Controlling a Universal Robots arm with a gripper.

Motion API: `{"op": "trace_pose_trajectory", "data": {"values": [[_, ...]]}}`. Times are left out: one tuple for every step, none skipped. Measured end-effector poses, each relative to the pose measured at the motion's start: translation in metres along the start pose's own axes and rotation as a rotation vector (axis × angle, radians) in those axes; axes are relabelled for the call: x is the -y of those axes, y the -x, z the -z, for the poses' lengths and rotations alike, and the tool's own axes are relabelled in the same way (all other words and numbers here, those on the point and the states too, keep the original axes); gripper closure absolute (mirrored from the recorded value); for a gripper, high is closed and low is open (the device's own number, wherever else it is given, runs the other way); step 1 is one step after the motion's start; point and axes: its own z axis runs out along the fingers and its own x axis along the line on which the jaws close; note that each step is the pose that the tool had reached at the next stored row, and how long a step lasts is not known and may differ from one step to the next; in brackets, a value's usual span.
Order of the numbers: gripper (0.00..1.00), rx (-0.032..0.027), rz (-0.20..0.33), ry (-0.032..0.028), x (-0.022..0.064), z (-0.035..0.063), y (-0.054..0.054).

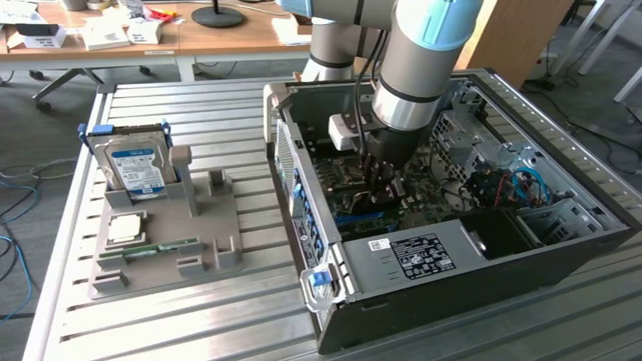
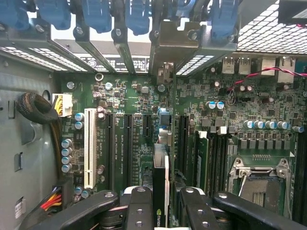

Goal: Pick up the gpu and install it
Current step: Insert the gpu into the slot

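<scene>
Operator: Where was the gpu (image 2: 161,167)?
Observer: Clamped edge-on in the claw (image 2: 163,206), 1 finger on each face, upright over the motherboard (image 2: 120,100) among the long slots. I couldn't tell whether it touched a slot.
Operator: And the arm?
Observer: It reached down into the open computer case (image 1: 452,301) on the counter (image 1: 201,323).
Operator: What sat beside the case?
Observer: 1 grey holder (image 1: 201,226) at the exterior view's left, with the hard drive (image 1: 135,167) standing in it and the memory stick (image 1: 161,247) standing on its long edge.
</scene>
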Motion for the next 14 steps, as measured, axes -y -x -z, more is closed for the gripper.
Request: {"op": "trace_pose_trajectory", "data": {"values": [[0.73, 0.0, 0.0, 0.0, -0.0002, 0.0, 0.0001], [0.73, 0.0001, 0.0, 0.0001, -0.0003, 0.0, 0.0001], [0.73, 0.0001, 0.0, 0.0001, -0.0005, 0.0, 0.0001], [0.73, 0.0002, 0.0, 0.0001, -0.0005, 0.0001, 0.0001], [0.73, 0.0001, 0.0, 0.0001, -0.0005, 0.0002, 0.0002], [0.73, 0.0, 0.0, 0.0001, -0.0005, 0.0001, 0.0001], [0.73, -0.0001, 0.0, 0.0002, -0.0006, -0.0002, 0.0], [0.73, -0.0001, 0.0, 0.0002, -0.0006, -0.0006, 0.0], [0.73, -0.0001, 0.0, 0.0002, -0.0006, -0.0008, 0.0], [0.73, -0.0001, 0.0, 0.0002, -0.0006, -0.0009, 0.0], [0.73, -0.0001, 0.0, 0.0002, -0.0006, -0.0009, 0.0], [0.73, 0.0, 0.0, 0.0001, -0.0006, -0.001, 0.0], [0.73, 0.0001, 0.0, 0.0001, -0.0006, -0.001, 0.0], [0.73, 0.0004, 0.0, -0.0001, -0.0006, -0.0016, 0.0]]}}
